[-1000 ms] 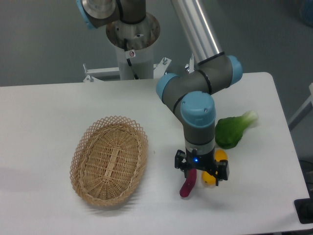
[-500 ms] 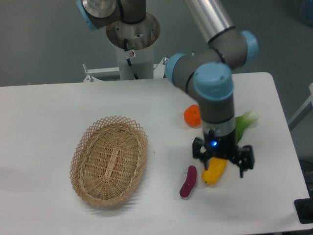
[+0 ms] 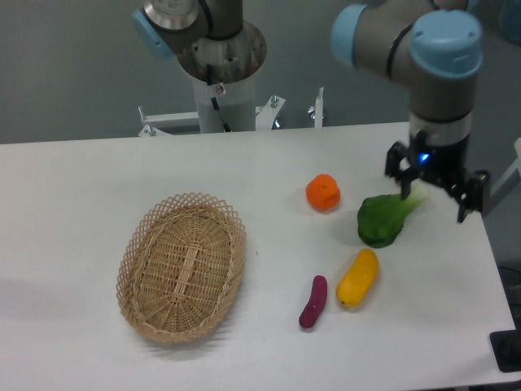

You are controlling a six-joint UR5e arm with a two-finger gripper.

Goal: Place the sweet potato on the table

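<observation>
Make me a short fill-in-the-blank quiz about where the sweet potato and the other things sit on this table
1. The sweet potato lies on the table, outside the ____.
2. Its nearest neighbour is the ____ fruit.
3. The gripper holds ____.
4. The orange sits farther from the camera than the sweet potato and ____ the green vegetable.

Missing words: basket; yellow; nothing; left of

On the desk (image 3: pixel 81 187), the basket (image 3: pixel 181 266) is placed to the left. The sweet potato (image 3: pixel 313 301) is laid right of it, just beside the oblong fruit (image 3: pixel 358 278). Behind these, the orange (image 3: pixel 323 192) and leafy vegetable (image 3: pixel 387 217) are set, the latter below the end effector (image 3: pixel 434 186).
</observation>
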